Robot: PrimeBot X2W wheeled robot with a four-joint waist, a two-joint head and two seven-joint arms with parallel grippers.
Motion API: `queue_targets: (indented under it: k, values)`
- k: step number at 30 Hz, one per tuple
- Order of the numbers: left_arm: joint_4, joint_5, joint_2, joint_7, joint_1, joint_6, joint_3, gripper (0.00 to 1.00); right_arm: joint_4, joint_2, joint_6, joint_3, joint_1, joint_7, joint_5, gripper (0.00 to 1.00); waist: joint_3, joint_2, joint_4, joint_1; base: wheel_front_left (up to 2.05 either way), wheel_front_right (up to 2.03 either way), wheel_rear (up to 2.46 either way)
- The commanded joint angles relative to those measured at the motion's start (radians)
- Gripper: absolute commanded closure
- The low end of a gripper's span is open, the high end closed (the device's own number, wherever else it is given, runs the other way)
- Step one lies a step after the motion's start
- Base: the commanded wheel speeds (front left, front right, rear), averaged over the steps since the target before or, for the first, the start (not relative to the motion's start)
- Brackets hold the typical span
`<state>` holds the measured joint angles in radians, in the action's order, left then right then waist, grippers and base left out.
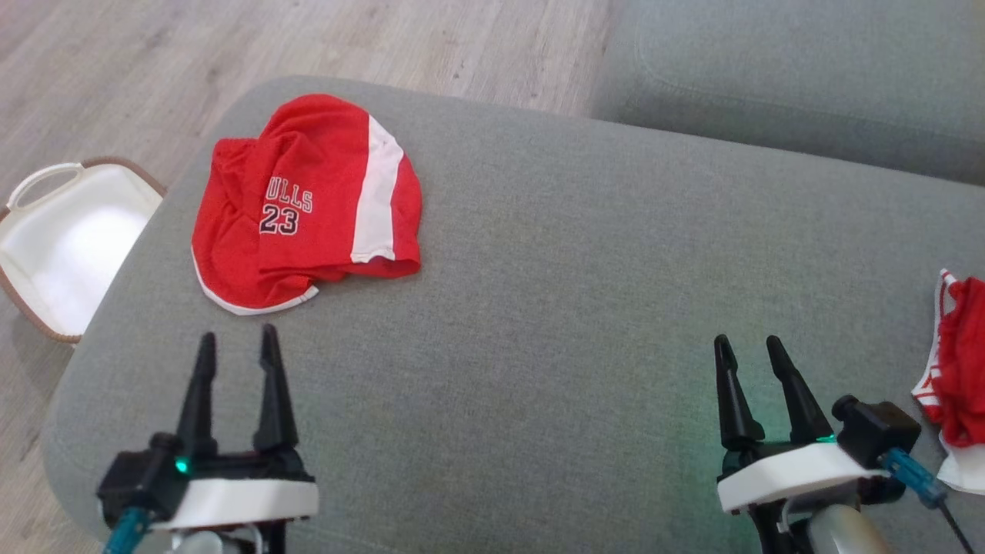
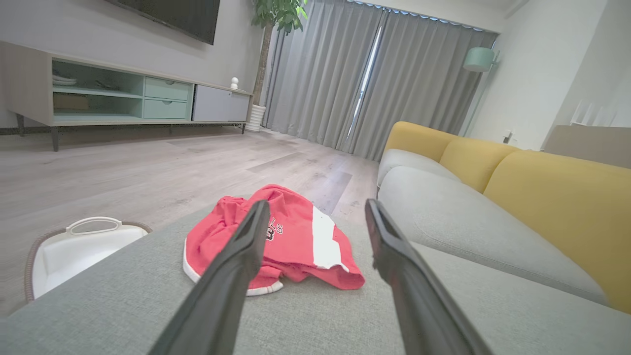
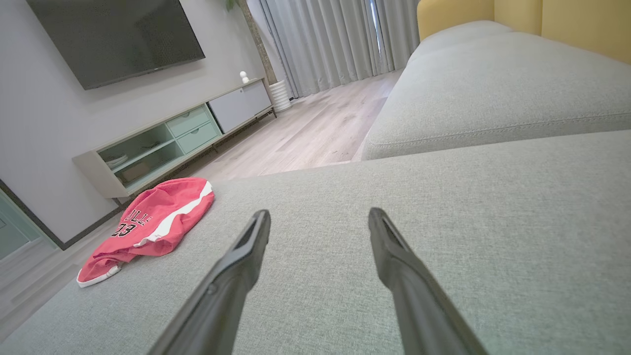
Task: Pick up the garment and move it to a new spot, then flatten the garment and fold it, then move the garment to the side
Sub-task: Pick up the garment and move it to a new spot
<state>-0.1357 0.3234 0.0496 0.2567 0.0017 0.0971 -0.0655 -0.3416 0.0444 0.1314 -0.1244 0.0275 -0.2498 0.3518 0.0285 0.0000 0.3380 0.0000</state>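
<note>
A crumpled red garment is seen at the far left of a grey sofa cushion, near a white basket on the floor. The left end effector is held open and empty just short of it; the right end effector, likewise open and empty, is well apart. A second red piece, possibly another garment, is cut off at the right. For the pickup, a raised fold near the hem is best pinched, so that cloth rather than cushion is caught.
</note>
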Motion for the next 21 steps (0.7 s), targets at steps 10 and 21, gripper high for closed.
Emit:
queue_targets:
  k: [10,21]
  values:
    - [-0.078,-0.053,0.101,0.0,-0.252,0.021,0.107,0.0,0.068,0.006,-0.001,0.013,0.1,-0.008,-0.066,0.0,0.153,0.0,-0.052,0.0,0.0,0.0,0.0]
    - [-0.484,-0.011,0.331,-0.231,-0.62,0.032,0.095,0.0,0.211,0.006,-0.001,0.1,0.163,0.06,-0.153,0.0,0.308,0.0,-0.092,0.0,0.0,0.0,0.0]
